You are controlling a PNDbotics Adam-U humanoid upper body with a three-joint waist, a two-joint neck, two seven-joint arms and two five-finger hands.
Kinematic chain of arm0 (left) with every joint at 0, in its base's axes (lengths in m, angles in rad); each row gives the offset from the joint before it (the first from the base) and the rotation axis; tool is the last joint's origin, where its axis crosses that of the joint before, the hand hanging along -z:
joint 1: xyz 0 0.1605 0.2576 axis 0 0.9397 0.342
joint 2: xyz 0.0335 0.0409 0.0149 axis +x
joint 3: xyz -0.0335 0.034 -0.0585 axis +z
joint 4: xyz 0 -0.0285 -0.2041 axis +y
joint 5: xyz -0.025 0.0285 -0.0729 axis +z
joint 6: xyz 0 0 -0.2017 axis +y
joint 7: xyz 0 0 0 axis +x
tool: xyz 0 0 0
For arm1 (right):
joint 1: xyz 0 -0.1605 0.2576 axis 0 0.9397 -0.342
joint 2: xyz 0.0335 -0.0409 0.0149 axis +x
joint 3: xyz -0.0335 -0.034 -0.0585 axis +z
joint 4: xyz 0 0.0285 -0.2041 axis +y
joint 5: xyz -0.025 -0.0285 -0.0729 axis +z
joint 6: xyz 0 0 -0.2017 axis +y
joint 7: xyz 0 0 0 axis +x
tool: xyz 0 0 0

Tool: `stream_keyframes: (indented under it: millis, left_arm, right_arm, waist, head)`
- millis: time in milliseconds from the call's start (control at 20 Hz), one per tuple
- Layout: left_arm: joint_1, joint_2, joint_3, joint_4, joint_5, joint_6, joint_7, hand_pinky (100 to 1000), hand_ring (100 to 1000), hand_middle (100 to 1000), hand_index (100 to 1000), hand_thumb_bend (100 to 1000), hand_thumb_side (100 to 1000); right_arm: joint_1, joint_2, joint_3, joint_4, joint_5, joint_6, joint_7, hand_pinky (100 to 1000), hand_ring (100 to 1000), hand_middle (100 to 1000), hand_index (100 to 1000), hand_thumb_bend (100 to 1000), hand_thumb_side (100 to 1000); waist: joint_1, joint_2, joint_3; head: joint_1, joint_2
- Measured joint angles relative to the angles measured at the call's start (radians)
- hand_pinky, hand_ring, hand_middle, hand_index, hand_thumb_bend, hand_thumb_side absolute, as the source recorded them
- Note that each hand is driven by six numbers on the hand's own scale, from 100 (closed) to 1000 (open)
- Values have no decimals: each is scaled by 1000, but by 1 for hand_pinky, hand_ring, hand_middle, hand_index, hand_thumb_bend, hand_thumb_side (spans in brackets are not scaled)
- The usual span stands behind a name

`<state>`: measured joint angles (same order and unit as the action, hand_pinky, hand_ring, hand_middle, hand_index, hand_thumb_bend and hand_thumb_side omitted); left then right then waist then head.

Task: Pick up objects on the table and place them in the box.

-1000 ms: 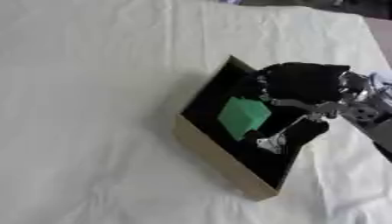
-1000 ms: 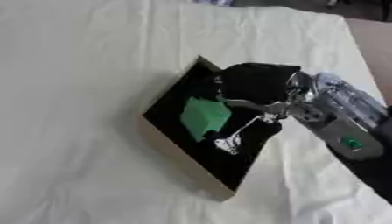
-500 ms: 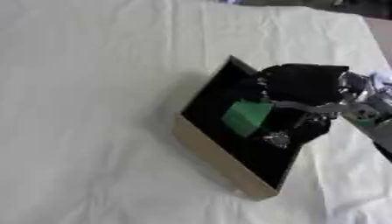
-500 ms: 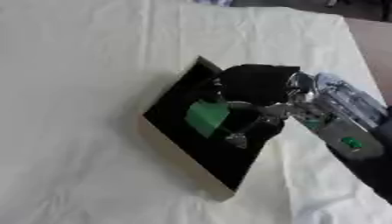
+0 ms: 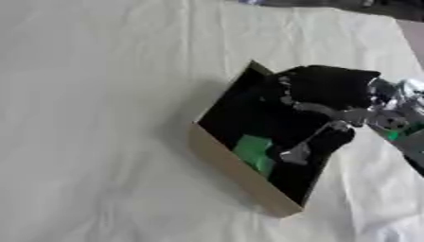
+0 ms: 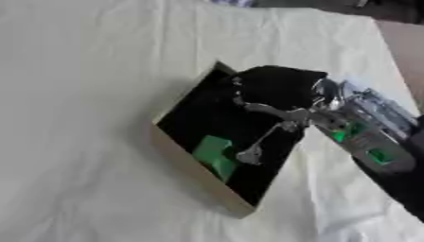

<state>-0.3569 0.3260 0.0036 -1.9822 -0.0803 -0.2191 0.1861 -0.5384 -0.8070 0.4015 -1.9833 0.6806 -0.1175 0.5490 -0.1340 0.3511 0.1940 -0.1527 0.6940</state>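
Now, through my left eye, my right hand [image 5: 331, 90] reaches in from the right and hangs over the far corner of the box [image 5: 236, 172], which sits askew on the cloth-covered worktop [image 5: 91, 118]. The green block [image 5: 255, 152] lies on the box's dark floor, low toward the near wall — inside, apart from my hand. My fingers [image 5: 296, 153] are stretched down toward it, straight and spread, holding nothing; one silver tip stops just beside the block's right edge, and I cannot tell whether it touches.

Through my right eye the same scene shows more of my arm: the silver forearm [image 6: 368, 137] with its green marks runs off to the lower right. Here the block reads as a small, flat-sided, boxy piece, tilted slightly against the near wall. I judge it light and stiff, with plain faces that should not slip — if it had to be taken up again, two opposite flat sides would be the place to pinch.

No other loose object shows on the worktop in either eye, and my left hand is nowhere in view.
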Motion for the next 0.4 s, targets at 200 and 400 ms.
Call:
stream_keyframes:
  millis: [200, 400]
  left_arm:
    - [0, 0, 0, 0, 0, 3, -3, 545, 653, 641, 765, 100, 687]
    - [0, 0, 0, 0, 0, 4, -4, 546, 654, 642, 765, 100, 684]
  right_arm:
    - [2, 0, 0, -1, -6, 14, -16, 758, 834, 824, 983, 333, 534]
    - [2, 1, -16, -1, -29, 13, -57, 745, 824, 787, 935, 183, 504]
  waist:
    - [0, 0, 0]
    - [0, 0, -4]
  head:
    - [0, 0]
    - [1, 0]
